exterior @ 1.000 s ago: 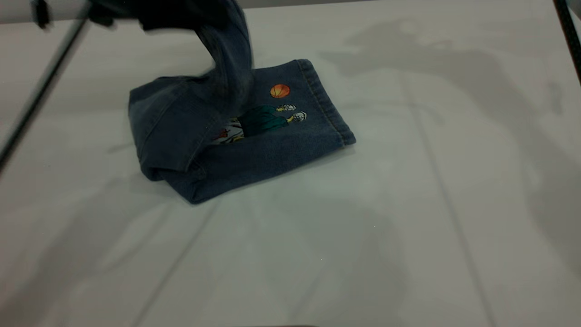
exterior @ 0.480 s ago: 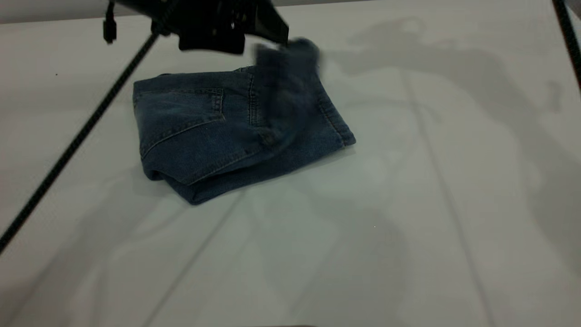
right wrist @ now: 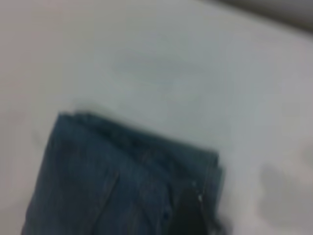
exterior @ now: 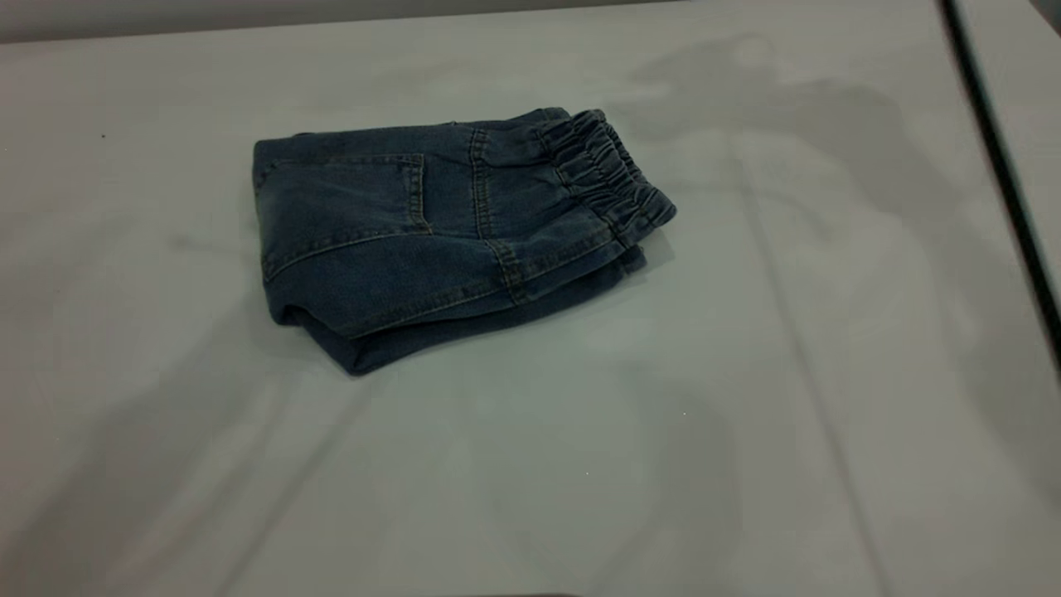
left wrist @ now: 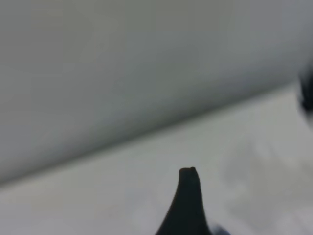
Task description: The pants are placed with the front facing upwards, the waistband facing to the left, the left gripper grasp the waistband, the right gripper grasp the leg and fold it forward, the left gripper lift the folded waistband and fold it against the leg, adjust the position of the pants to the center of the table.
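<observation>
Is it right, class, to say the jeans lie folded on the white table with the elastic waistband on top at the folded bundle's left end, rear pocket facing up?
Not quite. In the exterior view the waistband lies at the right end of the folded pants, not the left. The rest holds: they lie folded on the white table, waistband on top, with the rear pocket facing up.

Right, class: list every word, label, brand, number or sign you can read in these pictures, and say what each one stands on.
None: no readable text shows in any view.
The pants show only tan stitching, a rear pocket and the gathered waistband; no tag or brand mark is visible.
The table is plain white, with no markings.
The wrist views are too blurred to show any lettering.
</observation>
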Motion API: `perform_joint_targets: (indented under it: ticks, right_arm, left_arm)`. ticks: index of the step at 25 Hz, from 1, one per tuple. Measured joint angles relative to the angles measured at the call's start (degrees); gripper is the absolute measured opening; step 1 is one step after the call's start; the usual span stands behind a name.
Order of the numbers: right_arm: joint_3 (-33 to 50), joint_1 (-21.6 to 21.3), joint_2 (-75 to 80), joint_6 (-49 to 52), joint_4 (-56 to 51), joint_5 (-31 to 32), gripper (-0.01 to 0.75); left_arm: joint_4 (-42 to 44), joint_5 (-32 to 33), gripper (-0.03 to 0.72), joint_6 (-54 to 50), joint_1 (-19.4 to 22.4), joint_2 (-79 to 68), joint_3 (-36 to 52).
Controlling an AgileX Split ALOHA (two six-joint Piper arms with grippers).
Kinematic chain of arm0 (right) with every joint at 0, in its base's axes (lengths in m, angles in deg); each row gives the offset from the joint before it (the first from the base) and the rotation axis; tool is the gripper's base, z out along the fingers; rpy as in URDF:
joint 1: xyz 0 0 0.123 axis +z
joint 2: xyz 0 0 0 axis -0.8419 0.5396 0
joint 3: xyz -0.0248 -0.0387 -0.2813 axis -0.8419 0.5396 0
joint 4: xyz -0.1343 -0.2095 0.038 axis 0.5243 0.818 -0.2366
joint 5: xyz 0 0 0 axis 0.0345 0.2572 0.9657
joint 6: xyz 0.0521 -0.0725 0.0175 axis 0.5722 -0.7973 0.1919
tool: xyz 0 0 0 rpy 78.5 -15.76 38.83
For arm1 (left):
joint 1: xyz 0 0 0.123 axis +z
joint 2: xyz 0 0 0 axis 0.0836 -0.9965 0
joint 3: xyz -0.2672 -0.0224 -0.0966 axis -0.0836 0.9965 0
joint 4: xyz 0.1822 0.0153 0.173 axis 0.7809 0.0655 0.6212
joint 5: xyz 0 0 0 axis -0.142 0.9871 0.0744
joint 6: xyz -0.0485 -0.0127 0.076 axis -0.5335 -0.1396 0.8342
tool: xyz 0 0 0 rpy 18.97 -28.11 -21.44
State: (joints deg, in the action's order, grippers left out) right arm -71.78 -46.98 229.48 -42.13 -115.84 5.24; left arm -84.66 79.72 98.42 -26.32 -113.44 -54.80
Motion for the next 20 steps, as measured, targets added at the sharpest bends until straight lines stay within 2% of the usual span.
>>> perform_joint_targets:
  ticks: [4, 9, 16, 20]
  right_arm:
    - [5.3, 3.8, 0.1, -1.0, 0.3, -0.4, 0.506]
    - [9.2, 11.9, 0.1, -1.5, 5.7, -0.7, 0.506]
    - [10.8, 21.5, 0.1, 1.5, 15.8, -0.9, 0.506]
    - [10.8, 25.3, 1.6, 3.4, 20.3, -1.2, 0.506]
  left_arm:
    - [-0.6, -4.3, 0.569, 3.5, 0.0, 4.9, 0.0]
    - [-4.1, -9.0, 0.566, 11.2, 0.0, 7.8, 0.1]
    - [-20.7, -19.2, 0.535, 35.0, 0.0, 8.5, 0.1]
    - [-24.2, -25.4, 0.519, 41.9, 0.0, 8.5, 0.1]
